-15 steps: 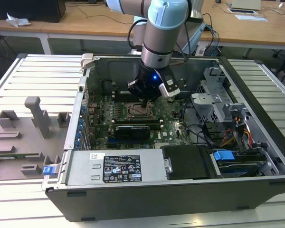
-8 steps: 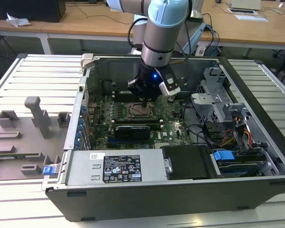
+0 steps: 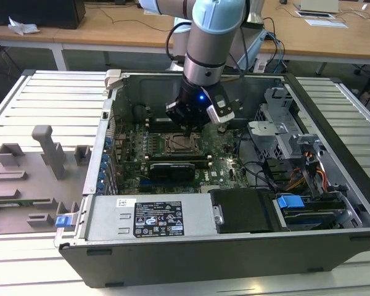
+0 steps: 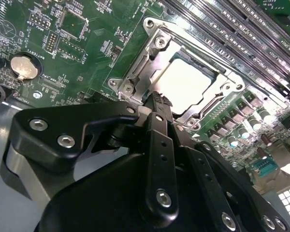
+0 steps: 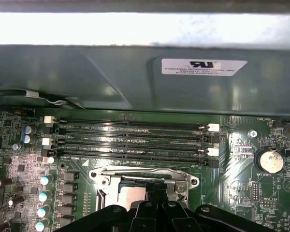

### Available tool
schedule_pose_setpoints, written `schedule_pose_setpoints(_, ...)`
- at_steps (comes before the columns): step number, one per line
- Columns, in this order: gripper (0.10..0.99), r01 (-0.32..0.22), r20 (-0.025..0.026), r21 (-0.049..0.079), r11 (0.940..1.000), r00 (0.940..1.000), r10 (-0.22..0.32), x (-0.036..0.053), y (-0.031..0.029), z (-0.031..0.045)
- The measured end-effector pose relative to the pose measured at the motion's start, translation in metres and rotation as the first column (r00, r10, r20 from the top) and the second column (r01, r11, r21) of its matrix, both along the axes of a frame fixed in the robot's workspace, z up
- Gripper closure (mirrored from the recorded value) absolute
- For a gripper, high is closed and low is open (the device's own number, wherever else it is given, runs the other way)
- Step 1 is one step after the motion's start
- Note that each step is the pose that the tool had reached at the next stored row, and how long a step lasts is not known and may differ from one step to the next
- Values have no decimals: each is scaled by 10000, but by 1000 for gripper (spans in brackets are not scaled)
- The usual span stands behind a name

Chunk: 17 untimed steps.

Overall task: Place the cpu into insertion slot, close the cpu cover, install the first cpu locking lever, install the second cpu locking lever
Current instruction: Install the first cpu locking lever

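In the exterior view, an open computer case is seen lying on a table, and a green board is held inside it. The gripper is seen close over the slot.

In the second wrist view, the chip is seen lying flat in the slot, silver top up. The cover is laid flat around it. A round battery is seen on the board.

In the first wrist view, long black memory slots are seen beside the slot. The jaws are pressed together, with nothing held.

The arm points steeply down, its gripper closed (fingertips together).
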<state>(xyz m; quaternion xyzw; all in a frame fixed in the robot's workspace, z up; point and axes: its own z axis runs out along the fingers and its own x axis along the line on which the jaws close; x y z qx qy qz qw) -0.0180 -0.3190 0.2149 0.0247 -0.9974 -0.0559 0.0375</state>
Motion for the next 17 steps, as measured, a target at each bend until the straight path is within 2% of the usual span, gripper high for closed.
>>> schedule_pose_setpoints(17, 980, 0, 0, 0, 10000, 10000, 0, 4, 0, 102)
